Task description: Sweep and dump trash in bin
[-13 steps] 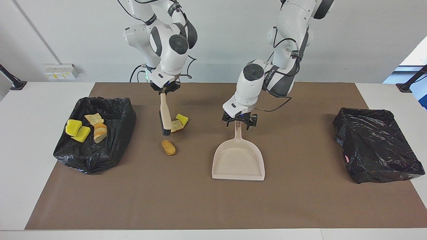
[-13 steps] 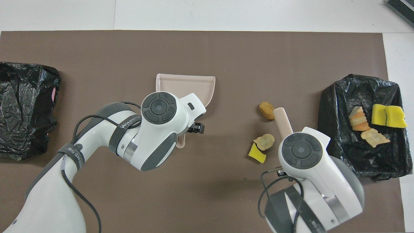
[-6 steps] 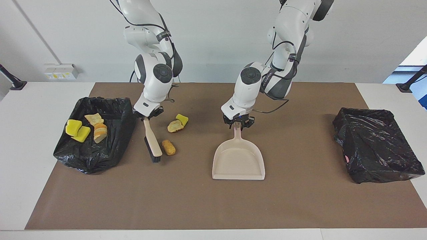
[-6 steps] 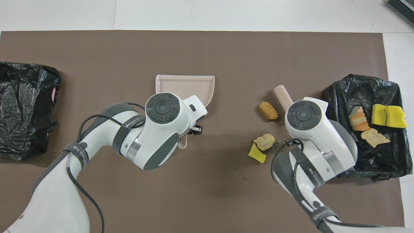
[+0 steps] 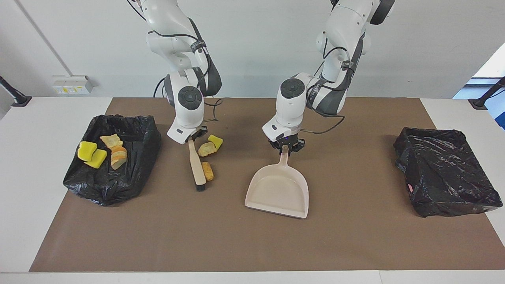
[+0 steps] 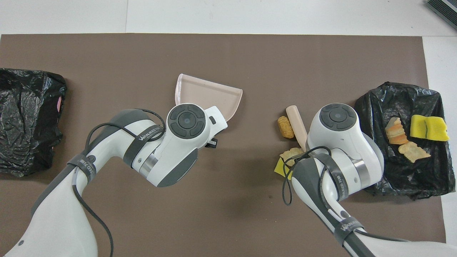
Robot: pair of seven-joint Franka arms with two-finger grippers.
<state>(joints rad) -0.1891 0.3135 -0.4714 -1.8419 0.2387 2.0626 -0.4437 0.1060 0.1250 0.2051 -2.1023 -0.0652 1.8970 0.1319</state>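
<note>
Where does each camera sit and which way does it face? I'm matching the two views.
Facing view: high across the table, facing the robots; both arms show in part, dustpan and brush held.
Overhead view: above the robots' end, looking steeply down; arms enter from the bottom.
Both share the dustpan, brush, loose golden-brown lump and both black bins, mirrored.

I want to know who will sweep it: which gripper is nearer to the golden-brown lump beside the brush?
Right. The right gripper holds the brush, whose head lies against the golden-brown lump. The left gripper grips the dustpan handle, toward the left arm's end.
</note>
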